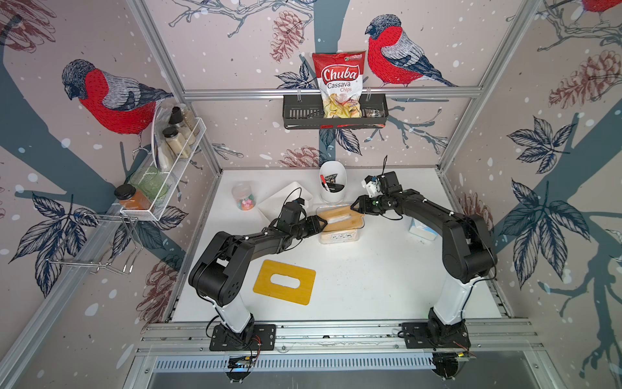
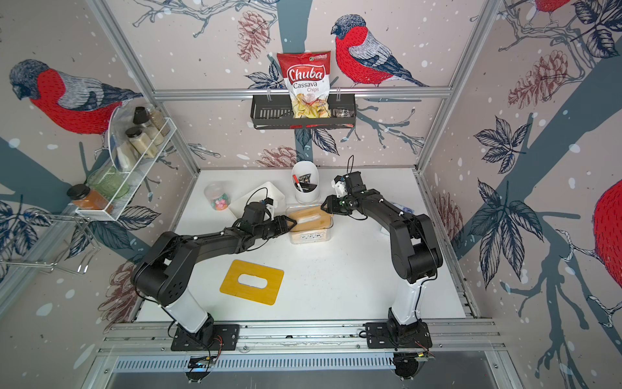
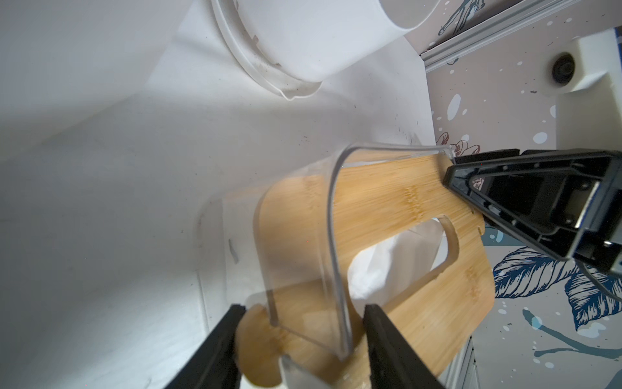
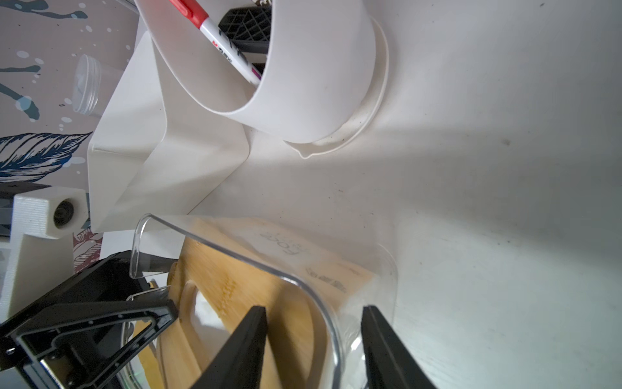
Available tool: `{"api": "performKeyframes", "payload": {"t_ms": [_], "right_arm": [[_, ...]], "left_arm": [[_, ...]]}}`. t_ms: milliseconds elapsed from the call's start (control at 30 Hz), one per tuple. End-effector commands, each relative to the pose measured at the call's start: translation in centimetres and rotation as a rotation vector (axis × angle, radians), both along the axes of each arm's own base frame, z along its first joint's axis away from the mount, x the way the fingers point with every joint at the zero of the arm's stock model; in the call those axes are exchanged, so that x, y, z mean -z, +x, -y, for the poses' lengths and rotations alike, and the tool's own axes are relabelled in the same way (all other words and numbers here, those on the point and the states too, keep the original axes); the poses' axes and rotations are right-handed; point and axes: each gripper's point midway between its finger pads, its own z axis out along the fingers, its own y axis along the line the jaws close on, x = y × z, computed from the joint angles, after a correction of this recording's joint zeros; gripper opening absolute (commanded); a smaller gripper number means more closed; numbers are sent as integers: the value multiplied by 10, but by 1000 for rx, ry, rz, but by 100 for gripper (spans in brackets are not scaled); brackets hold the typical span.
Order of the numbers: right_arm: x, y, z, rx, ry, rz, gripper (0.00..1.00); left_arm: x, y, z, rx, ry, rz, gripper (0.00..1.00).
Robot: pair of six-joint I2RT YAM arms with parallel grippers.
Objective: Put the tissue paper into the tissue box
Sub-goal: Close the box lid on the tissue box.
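Top views: high above front edge, facing down and toward back wall (image 1: 235, 40), far, whole table (image 1: 370, 269) shared. Wrist views: very near, low, facing each other across clear box (image 3: 333, 219); both share box, white cup (image 4: 319, 84).

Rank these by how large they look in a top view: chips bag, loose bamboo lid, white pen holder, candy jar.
1. Chips bag
2. Loose bamboo lid, close behind
3. White pen holder
4. Candy jar, smallest
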Motion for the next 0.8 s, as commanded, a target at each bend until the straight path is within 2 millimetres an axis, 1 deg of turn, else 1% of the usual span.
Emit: {"api": "performKeyframes", "payload": {"t_ms": [0, 100, 333, 533, 633, 767], "right_arm": [[8, -14, -1, -13, -30, -32, 48], [7, -17, -5, -11, -34, -30, 46], [3, -22, -18, 0, -36, -26, 45], [8, -28, -23, 19, -57, -38, 44], [10, -29, -22, 30, -61, -41, 44], [10, -27, -16, 41, -65, -39, 47]], "left_arm": [[3, -6, 3, 34, 7, -14, 58], [4, -6, 4, 36, 6, -16, 58], [2, -5, 7, 48, 21, -4, 58], [-16, -2, 14, 55, 13, 43, 60], [-26, -2, 16, 52, -14, 61, 62], [-35, -4, 19, 56, -60, 66, 62]]}}
